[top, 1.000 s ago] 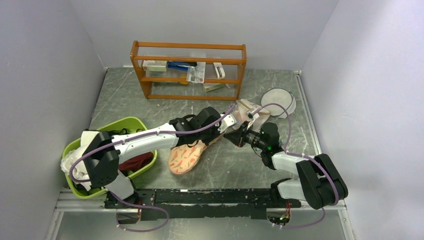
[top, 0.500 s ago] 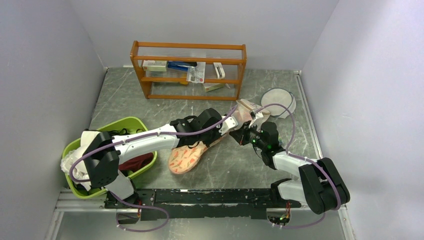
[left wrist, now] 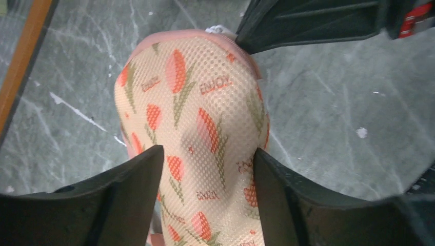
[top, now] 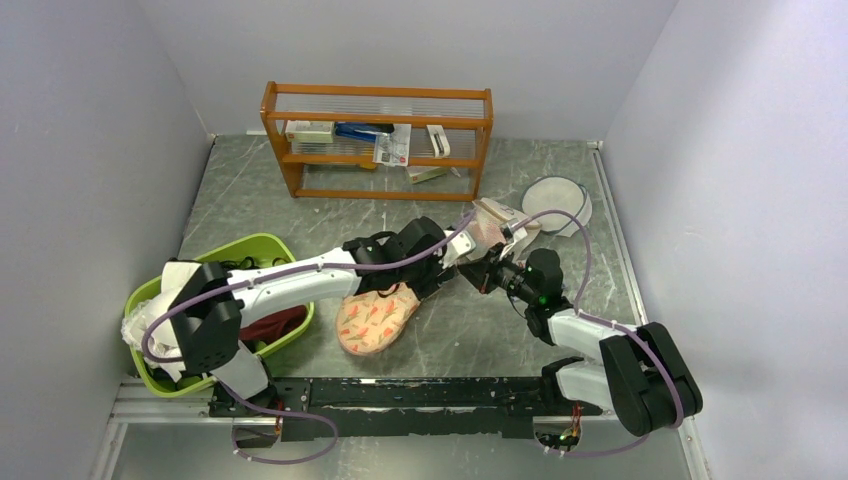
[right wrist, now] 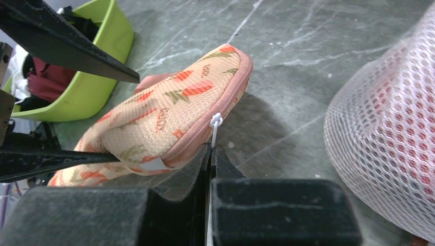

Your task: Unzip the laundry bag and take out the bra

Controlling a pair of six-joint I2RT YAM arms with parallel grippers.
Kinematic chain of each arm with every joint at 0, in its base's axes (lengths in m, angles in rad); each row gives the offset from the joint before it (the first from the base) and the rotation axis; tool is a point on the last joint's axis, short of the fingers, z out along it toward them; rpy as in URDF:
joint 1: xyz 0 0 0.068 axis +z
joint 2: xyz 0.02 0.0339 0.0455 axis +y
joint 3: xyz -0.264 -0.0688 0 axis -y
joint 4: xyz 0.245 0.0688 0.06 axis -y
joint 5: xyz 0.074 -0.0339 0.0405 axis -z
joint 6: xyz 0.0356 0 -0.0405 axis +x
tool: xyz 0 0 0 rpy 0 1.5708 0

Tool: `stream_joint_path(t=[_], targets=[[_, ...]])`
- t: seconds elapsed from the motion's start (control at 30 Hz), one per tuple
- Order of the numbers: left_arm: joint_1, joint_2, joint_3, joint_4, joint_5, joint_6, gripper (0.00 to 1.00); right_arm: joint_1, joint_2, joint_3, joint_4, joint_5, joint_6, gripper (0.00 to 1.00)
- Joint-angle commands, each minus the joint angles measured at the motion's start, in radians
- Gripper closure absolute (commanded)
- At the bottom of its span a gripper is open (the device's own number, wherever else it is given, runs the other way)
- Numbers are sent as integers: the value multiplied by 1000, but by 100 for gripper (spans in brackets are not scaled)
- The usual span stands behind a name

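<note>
Peach mesh bag [top: 375, 315] lies mid-tabletop [top: 470, 330]. Left end effector [left wrist: 208, 151] straddles it, fingers apart, not pinching. Right end effector [right wrist: 211, 154] is clamped on the white zip pull [right wrist: 215, 123]. Zip looks closed; bra unseen, presumably inside. Unzipping is in hand: next, steady the bag and draw the pull along the seam.

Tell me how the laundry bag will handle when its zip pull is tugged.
Probably floppy: the laundry bag is thin mesh, sagging from its raised end. Likely light, so it may slide rather than unzip when the right gripper tugs the zip pull, since the left gripper stands open.
</note>
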Motion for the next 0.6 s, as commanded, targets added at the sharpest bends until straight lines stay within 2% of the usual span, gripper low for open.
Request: stream_joint_path(t=[0.0, 0.2, 0.47, 0.57], targets=[[-1, -96, -11, 81, 201, -28, 22, -7, -5, -21, 128, -92, 6, 100], [1, -54, 20, 104, 232, -111, 22, -3, -1, -31, 170, -119, 13, 100], [7, 34, 77, 64, 43, -162, 30, 7, 15, -30, 195, -139, 13, 100], [7, 48, 81, 57, 50, -158, 32, 8, 22, -30, 201, -147, 13, 100]])
